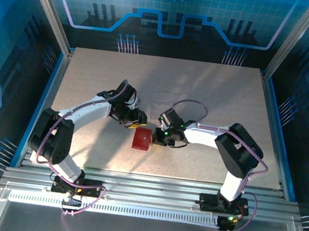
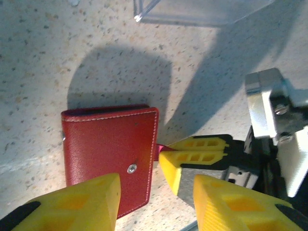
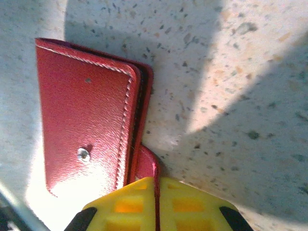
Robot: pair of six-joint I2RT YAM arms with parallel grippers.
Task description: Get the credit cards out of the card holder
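Speckled beige table [image 1: 214, 89] inside a blue-lit enclosure, seen from the top camera. The card holder [image 1: 141, 139] lies closed near the table's middle, between the two arms. Its long axis runs roughly near-to-far with a slight tilt. The left gripper [image 1: 135, 123] hangs just beyond the holder's far-left corner. The right gripper [image 1: 158, 138] is at its right edge. Both sets of jaws are too small here to read.

Left wrist view: the card holder [image 2: 108, 144] lies flat and shut, showing its red stitched cover with the snap stud [image 2: 131, 168] facing up. Its near lower corner is hidden behind a yellow finger [image 2: 77, 204] of the left gripper [image 2: 158, 187]. That gripper's jaws stand apart and hold nothing; contact with the cover cannot be told. The clasp tab [image 2: 160, 146] sticks out of the holder's right edge. It is pinched between the closed yellow fingers of the right gripper [image 2: 195, 150]. A clear tray [image 2: 192, 13] is cut off at the top edge.

Right wrist view: the card holder [image 3: 86, 115] has its long axis up-down in frame, with the open edge to the right. The clasp tab [image 3: 148, 166] curls down into the right gripper [image 3: 157, 199], which is clamped on it. The tab's end is hidden between the fingers. The pockets inside are hidden by the closed cover.
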